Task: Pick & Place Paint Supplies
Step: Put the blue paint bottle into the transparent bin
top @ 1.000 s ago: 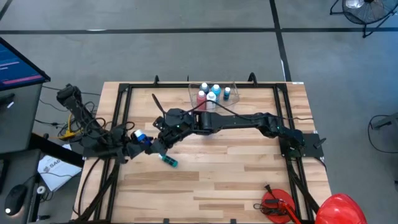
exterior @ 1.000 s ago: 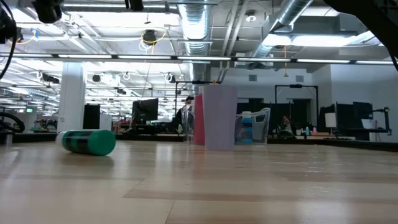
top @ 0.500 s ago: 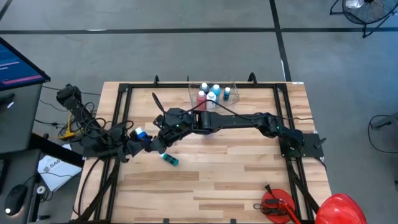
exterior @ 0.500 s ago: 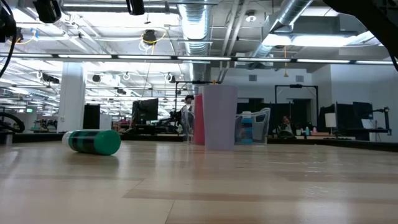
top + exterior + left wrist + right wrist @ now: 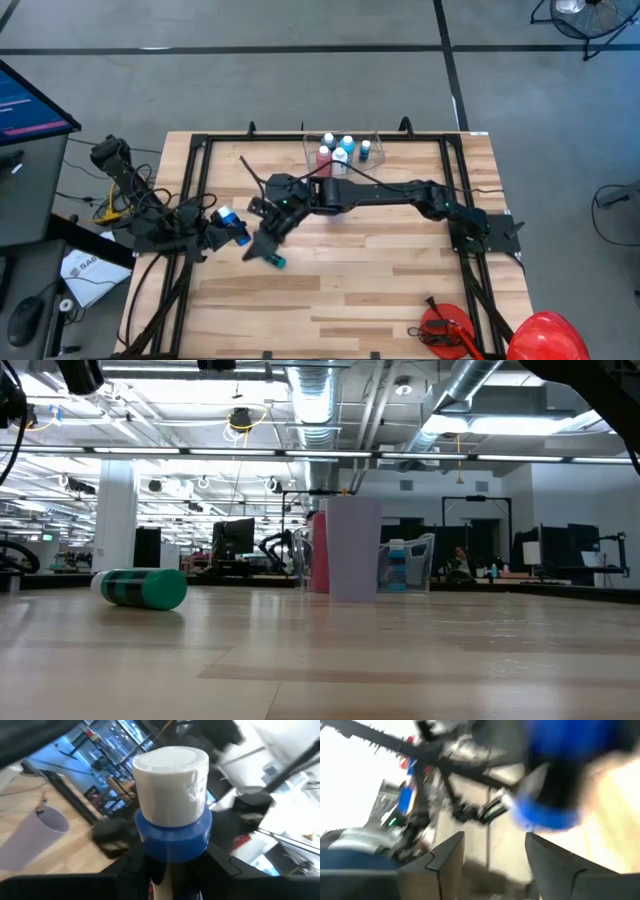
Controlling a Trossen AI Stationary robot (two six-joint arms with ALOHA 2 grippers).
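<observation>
Since the earlier frame, the right gripper [image 5: 262,246] has swung away from the left gripper [image 5: 238,234] toward the teal bottle [image 5: 275,261] lying just beside it, fingers spread and empty. Between the left gripper's fingers sits the blue bottle [image 5: 173,815], clenched, white cap outward. More bottles stand in the tub [image 5: 372,140] well behind both.

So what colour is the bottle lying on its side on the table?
Teal green with a dark band, best seen in the low view: the lying bottle.
</observation>
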